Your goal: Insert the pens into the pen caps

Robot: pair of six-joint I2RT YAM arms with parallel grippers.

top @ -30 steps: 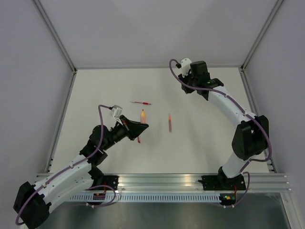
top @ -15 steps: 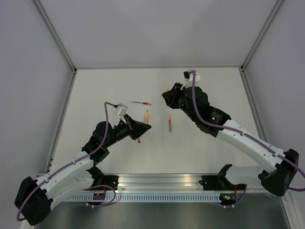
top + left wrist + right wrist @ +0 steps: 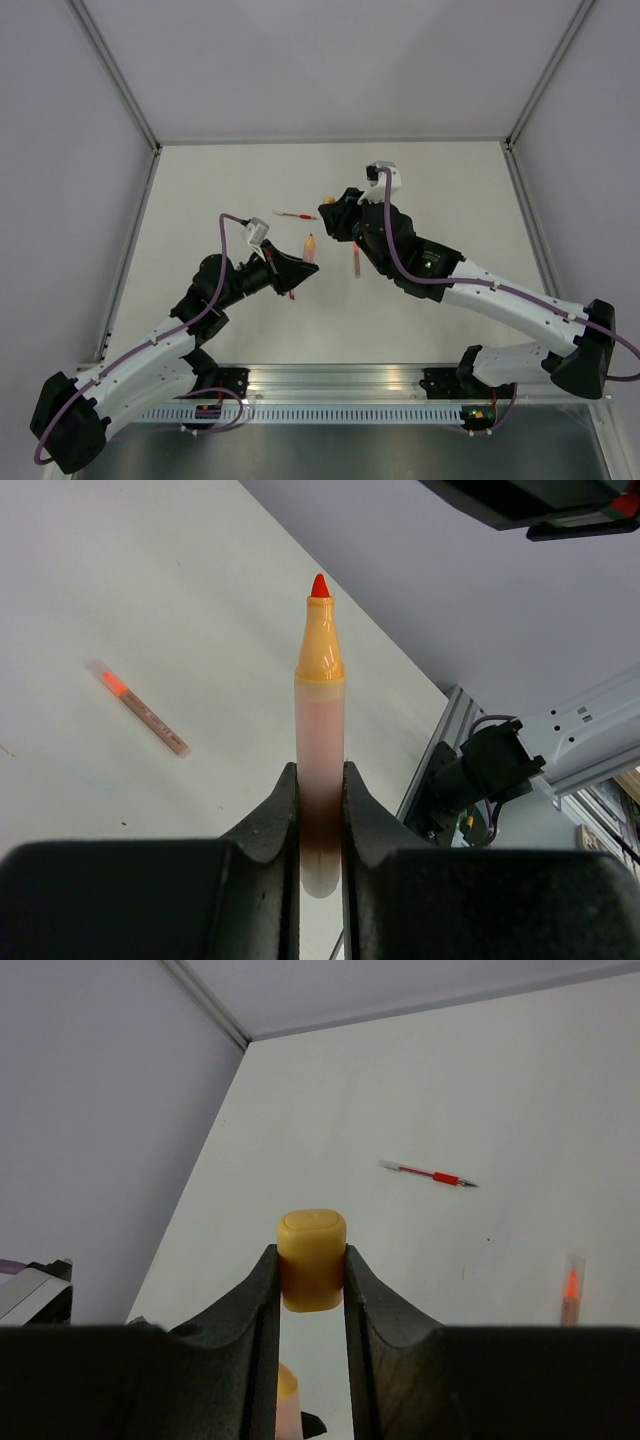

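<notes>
From above, the left tool [image 3: 300, 264] is clamped on an orange marker [image 3: 310, 247] that stands tip-up above the white desk [image 3: 200, 200]. The right tool [image 3: 330, 212] hangs near it, a little farther back; what it grips is too small to tell here. A red pen [image 3: 297, 215] lies on the desk between the two tools and toward the back, and a pinkish pen [image 3: 356, 260] lies beside the right arm, partly hidden by it. In the left wrist view, the tool's two fingers press on the marker's lower barrel, its red tip bare and pointing up, and the pinkish pen lies well to its left. In the right wrist view, the fingers are closed on a stubby orange cap [image 3: 312, 1260], held off the desk. The red pen and the pinkish pen lie beyond it, and the marker's top shows just below the cap.
</notes>
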